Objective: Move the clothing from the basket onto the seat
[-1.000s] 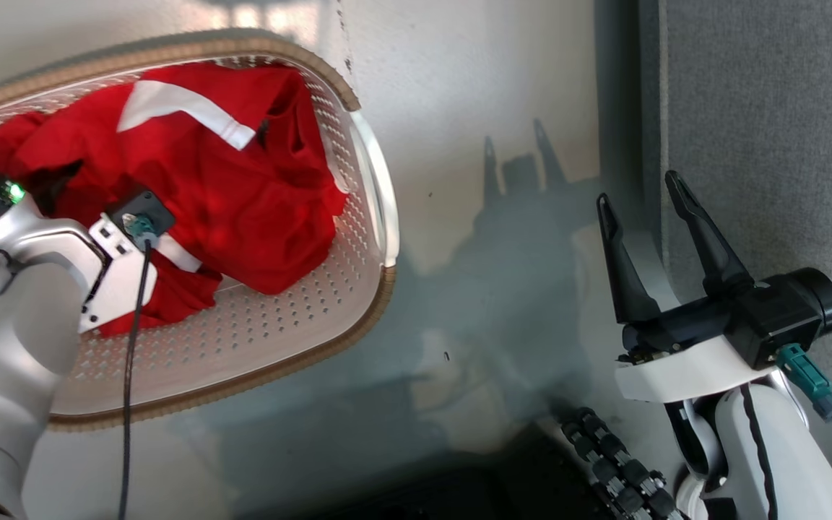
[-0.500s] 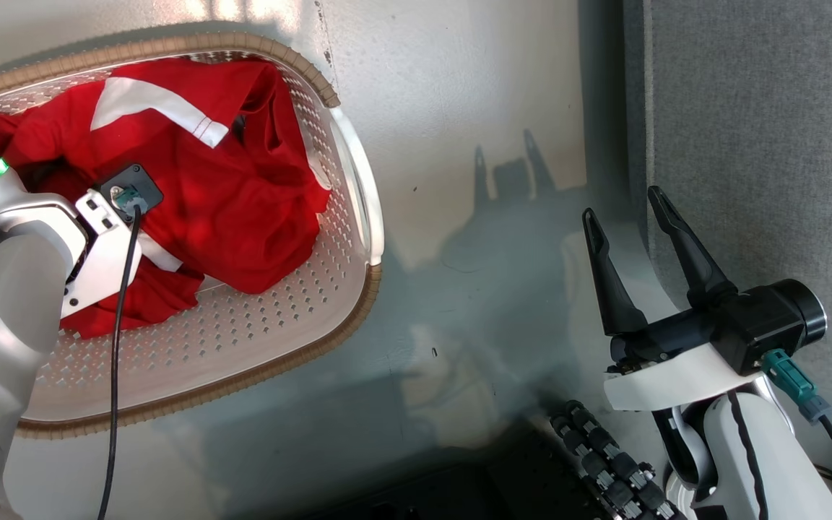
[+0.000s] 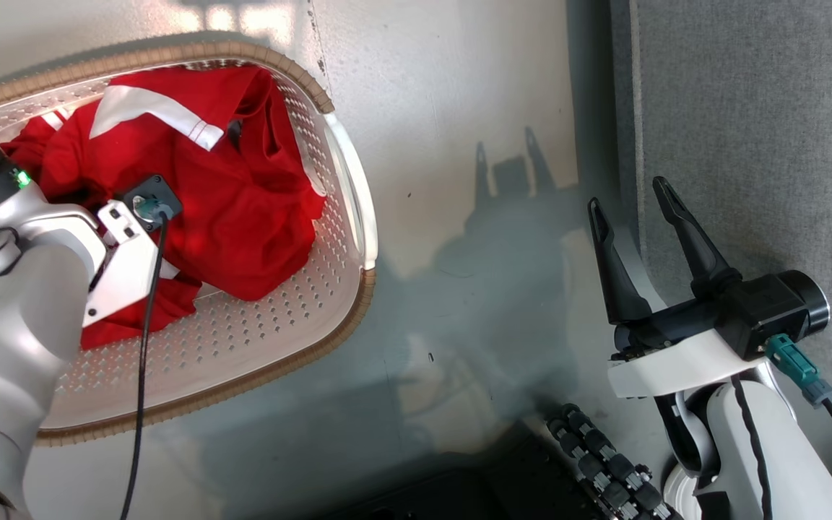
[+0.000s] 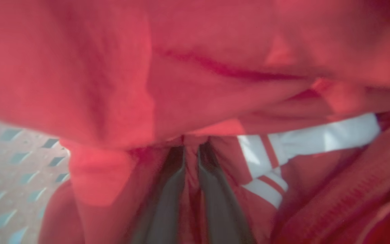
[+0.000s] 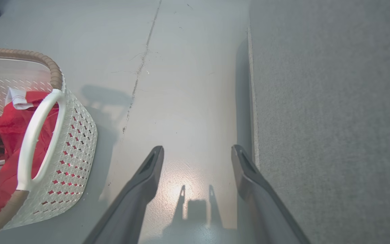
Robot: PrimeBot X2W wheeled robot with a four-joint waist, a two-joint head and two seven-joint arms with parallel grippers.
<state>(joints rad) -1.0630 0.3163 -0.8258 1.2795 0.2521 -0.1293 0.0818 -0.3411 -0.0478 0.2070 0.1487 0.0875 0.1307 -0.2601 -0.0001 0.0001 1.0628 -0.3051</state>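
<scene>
Your basket (image 3: 280,318) stands on the floor (image 3: 452,130) at the left of the head view, and the clothing (image 3: 243,217) you can see lies inside it: a rumpled red heap with a white panel near the far rim, bunched toward the far end, so the near stretch of the holed bottom shows bare; your left arm (image 3: 19,318) reaches down into that heap, its wrist over the red cloth; in the left wrist view your left hand (image 4: 191,150) has its two dark fingers drawn almost together with a fold of red fabric pinched between them, a red-and-white striped band lying just to their right and the basket's holed wall at the lower left; that view is blurred, so you cannot tell how much cloth is caught; your right hand (image 3: 628,196) hangs over the floor between the basket and the seat (image 3: 748,144), well apart from the basket, fingers spread wide and gripping nothing, the outer finger close by the seat's edge; the seat is the grey cushion along the right side; in the right wrist view the basket's white handle stands at the left with red cloth behind it.
</scene>
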